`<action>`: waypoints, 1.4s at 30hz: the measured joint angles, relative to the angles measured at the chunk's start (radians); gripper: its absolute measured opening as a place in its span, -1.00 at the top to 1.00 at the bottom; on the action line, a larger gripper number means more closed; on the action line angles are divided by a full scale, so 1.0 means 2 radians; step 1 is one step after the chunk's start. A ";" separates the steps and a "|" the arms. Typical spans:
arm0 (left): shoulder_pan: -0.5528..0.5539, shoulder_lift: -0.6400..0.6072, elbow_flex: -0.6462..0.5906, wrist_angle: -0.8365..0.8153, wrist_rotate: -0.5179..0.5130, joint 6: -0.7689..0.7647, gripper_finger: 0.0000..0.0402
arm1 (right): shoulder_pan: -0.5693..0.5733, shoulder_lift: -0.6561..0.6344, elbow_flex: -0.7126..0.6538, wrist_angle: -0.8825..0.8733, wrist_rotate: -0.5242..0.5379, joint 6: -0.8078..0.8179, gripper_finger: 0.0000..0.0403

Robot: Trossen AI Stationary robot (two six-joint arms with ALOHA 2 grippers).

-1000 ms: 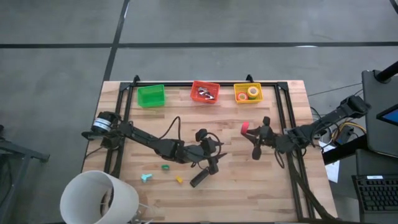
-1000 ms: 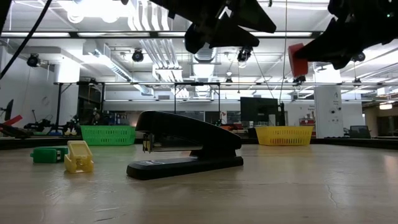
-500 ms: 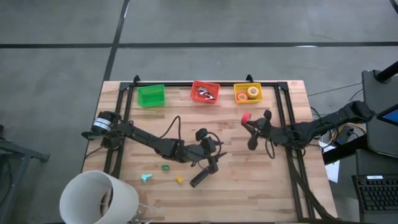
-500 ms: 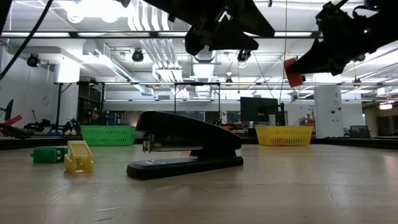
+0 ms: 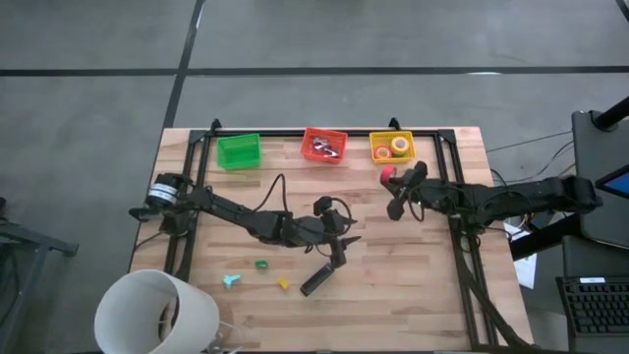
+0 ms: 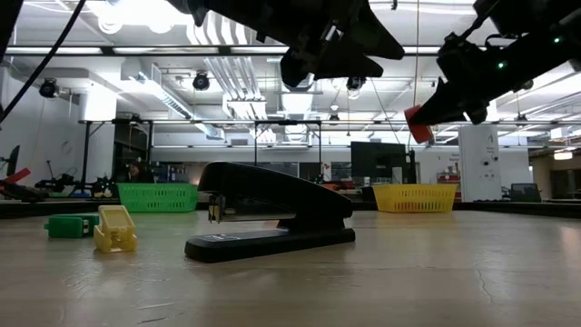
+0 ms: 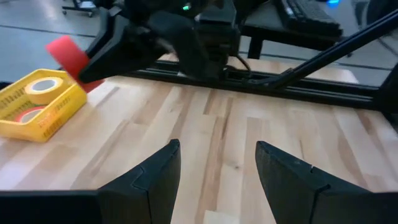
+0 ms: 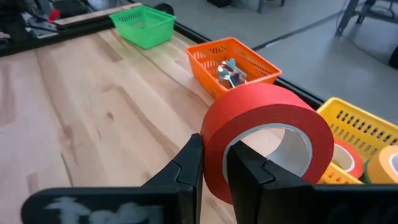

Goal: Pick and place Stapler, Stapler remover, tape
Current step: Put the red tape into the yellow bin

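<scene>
Red ring-shaped tape roll (image 8: 261,134) is clamped in the right gripper (image 5: 393,189), upper right of centre, near the yellow plastic basket (image 5: 392,157) that already holds rolls. Left gripper (image 5: 339,246) hangs half open above the black bar-shaped stapler (image 5: 316,282), which lies unpicked on the wooden bench (image 5: 393,295).

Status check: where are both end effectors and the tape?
Right end effector shut on red tape roll, airborne near yellow bin. Left end effector open, above black stapler. Path looks clear.

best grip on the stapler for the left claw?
Take the stapler across its narrow width near mid-length, from above. It lies flat on its base, a long bar angled on the table, with clear wood on both long sides. The open left claw hovers near its upper end.
</scene>
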 joint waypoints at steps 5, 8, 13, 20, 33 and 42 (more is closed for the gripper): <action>0.008 -0.001 -0.024 0.050 0.042 0.006 -0.04 | -0.032 0.000 0.000 0.000 -0.025 -0.014 0.76; 0.014 -0.005 -0.044 0.075 0.051 0.003 -0.04 | -0.046 0.000 0.000 0.000 -0.026 -0.023 0.77; 0.019 -0.017 -0.068 0.075 0.050 -0.007 -0.04 | -0.073 0.003 0.015 -0.017 -0.029 -0.028 0.77; 0.021 -0.044 -0.122 0.162 0.071 -0.002 -0.04 | -0.122 0.034 0.051 -0.031 -0.053 -0.043 0.76; 0.022 -0.093 -0.217 0.254 0.066 -0.005 -0.04 | -0.241 0.158 0.108 -0.039 -0.107 -0.069 0.76; 0.023 -0.097 -0.228 0.267 0.064 -0.010 -0.04 | -0.323 0.304 0.196 -0.074 -0.142 -0.088 0.74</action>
